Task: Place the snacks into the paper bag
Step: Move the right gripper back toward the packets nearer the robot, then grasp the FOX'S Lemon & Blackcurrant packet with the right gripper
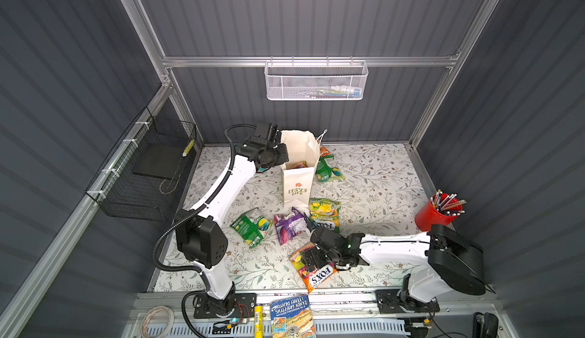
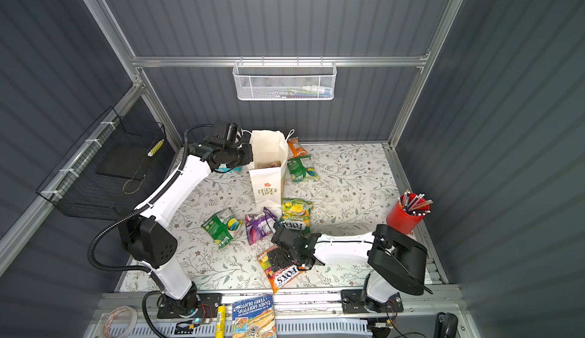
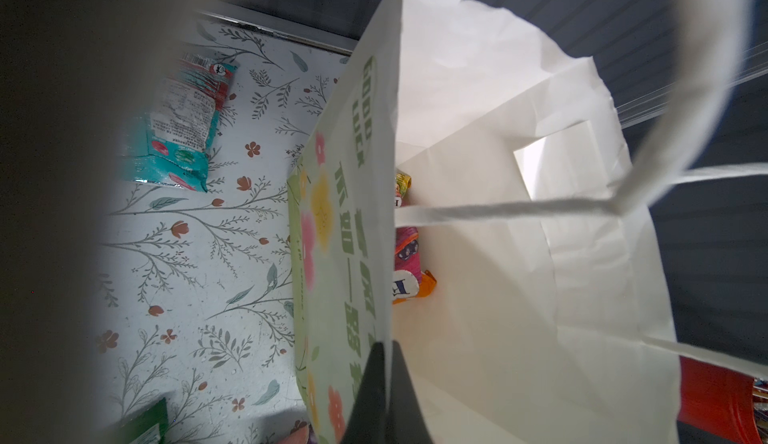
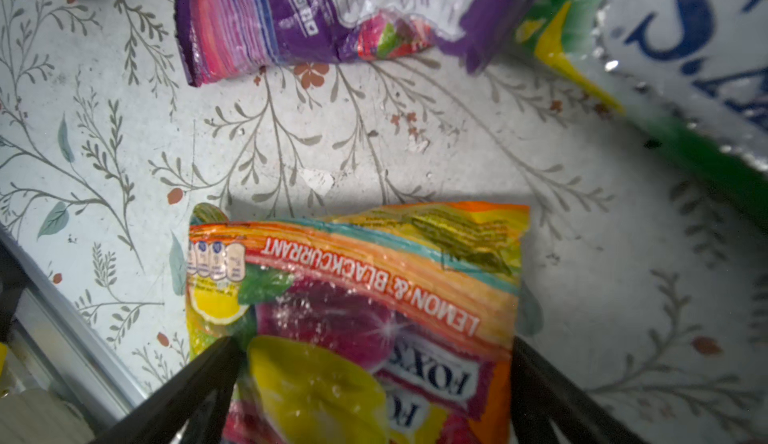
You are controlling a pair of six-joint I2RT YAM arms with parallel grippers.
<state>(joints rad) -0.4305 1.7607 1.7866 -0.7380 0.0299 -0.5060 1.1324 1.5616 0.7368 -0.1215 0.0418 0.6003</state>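
My right end effector (image 4: 376, 348) is spread wide, one finger either side of the orange crinkly plastic FOX'S packet (image 1: 319, 276), which lies flat on the floral worktop (image 1: 380, 178) at the lower middle of both top views. I'd go straight down and pinch across the body, not a corner, since that film looks slippery.

The left end effector (image 3: 384, 354) is clamped on the side wall of the tall white paper carrier bag (image 1: 297, 187), mid-frame, with a pink-and-orange packet (image 3: 405, 250) inside.

Readable text: "LEMON & BLACKCURRANT", "LOVE LIFE", "GOOD LUCK".
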